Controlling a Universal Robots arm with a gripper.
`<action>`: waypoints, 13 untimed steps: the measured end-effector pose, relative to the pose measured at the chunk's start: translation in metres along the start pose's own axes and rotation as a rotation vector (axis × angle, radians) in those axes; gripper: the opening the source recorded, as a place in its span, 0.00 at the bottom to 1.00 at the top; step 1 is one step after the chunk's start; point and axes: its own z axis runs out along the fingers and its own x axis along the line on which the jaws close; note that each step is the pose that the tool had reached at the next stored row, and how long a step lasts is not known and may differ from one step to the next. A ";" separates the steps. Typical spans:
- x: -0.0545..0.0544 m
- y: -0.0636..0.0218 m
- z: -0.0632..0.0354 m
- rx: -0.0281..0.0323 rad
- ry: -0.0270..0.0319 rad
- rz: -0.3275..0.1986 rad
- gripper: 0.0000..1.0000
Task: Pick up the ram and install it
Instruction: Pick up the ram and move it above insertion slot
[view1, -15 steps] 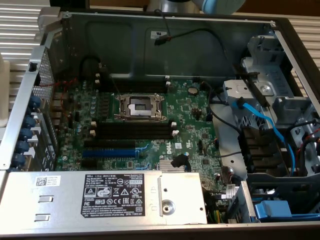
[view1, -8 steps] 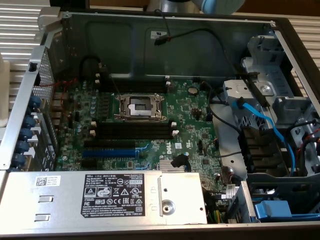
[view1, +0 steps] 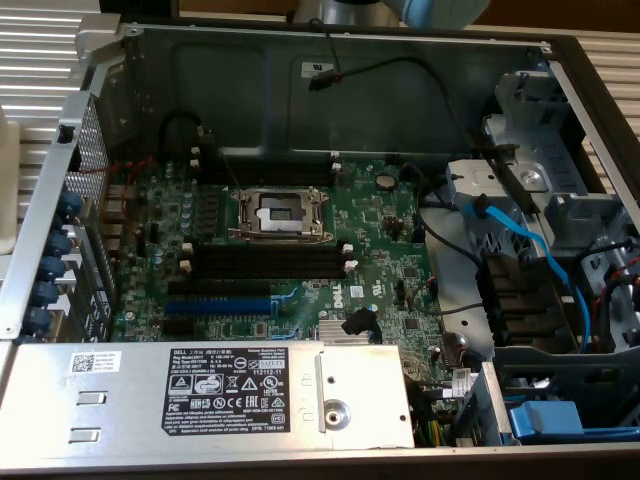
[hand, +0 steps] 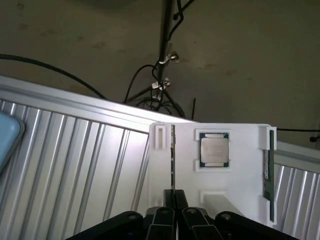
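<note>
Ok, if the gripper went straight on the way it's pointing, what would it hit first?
The thin dark ram stick, standing on edge in the white plastic tray. The fingers of the gripper look closed above its near end, so going on would probably press it against the tray, though depth is unclear.

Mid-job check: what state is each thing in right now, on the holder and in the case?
gripper: shut on nothing.
the ram: on edge in the white holder, not gripped.
second memory stick: seated in the holder, untouched.
processor chip: lying flat in its recess.
black memory slots: empty.
computer case: open, motherboard exposed.
</note>
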 end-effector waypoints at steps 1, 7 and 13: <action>0.001 -0.0032 -0.0043 -0.0002 0.0005 0.000 0.12; 0.010 -0.0278 -0.0345 -0.0099 -0.0011 0.000 0.12; 0.018 -0.0447 -0.0410 -0.0303 -0.0057 0.001 0.12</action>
